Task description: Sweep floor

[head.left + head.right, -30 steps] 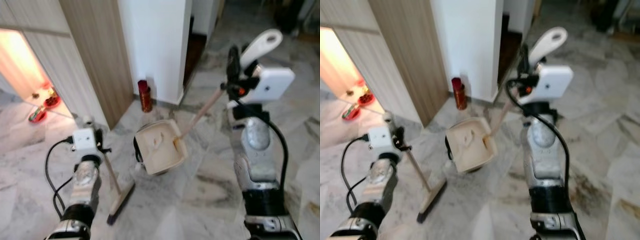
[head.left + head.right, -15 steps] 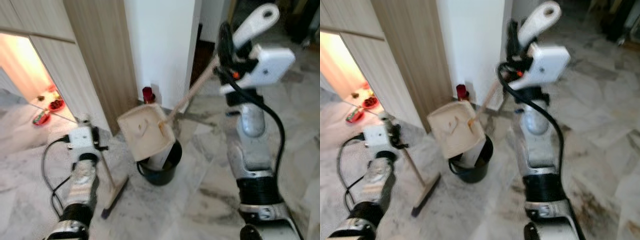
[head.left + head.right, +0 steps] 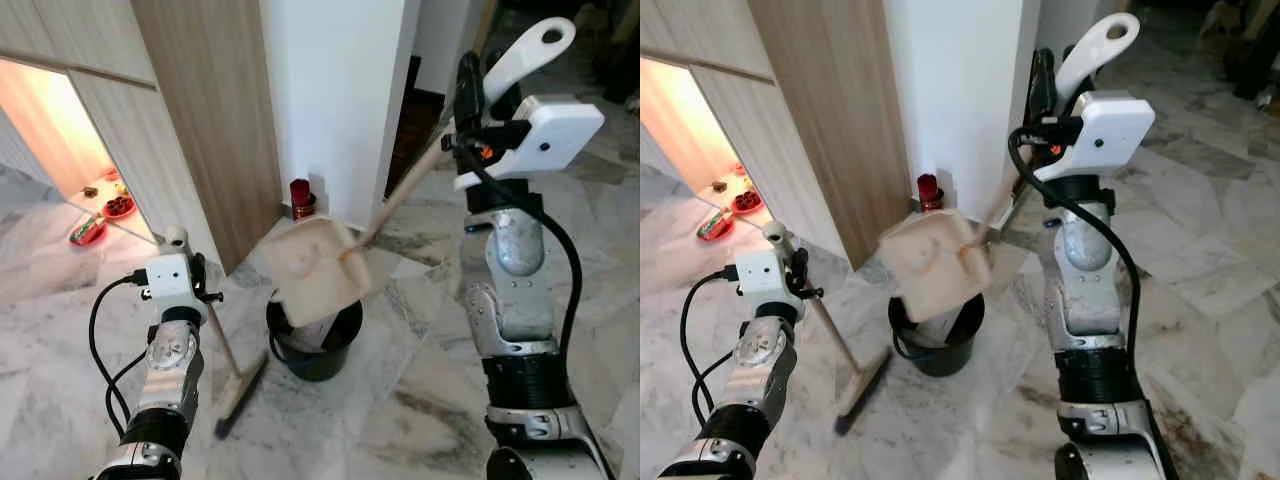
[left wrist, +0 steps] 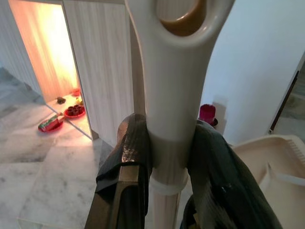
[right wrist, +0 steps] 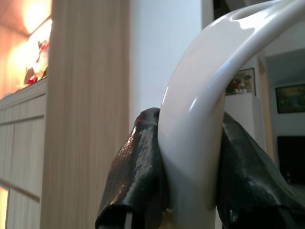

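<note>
Head views: dustpan (image 3: 315,272) tilted over the black bucket (image 3: 314,345) at centre, we judge to tip sweepings in; broom (image 3: 238,388) rests on floor at 8 o'clock.

Left wrist: our left hand (image 4: 169,157) clamped round the broom handle.

Right wrist: right hand (image 5: 190,164) clenched on the dustpan handle.

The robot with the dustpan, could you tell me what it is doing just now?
It is emptying sweepings. The right gripper holds the long dustpan by its handle, tilted over the black bucket on the marble floor. The left gripper holds the broom, its head resting on the floor beside the bucket.
</note>
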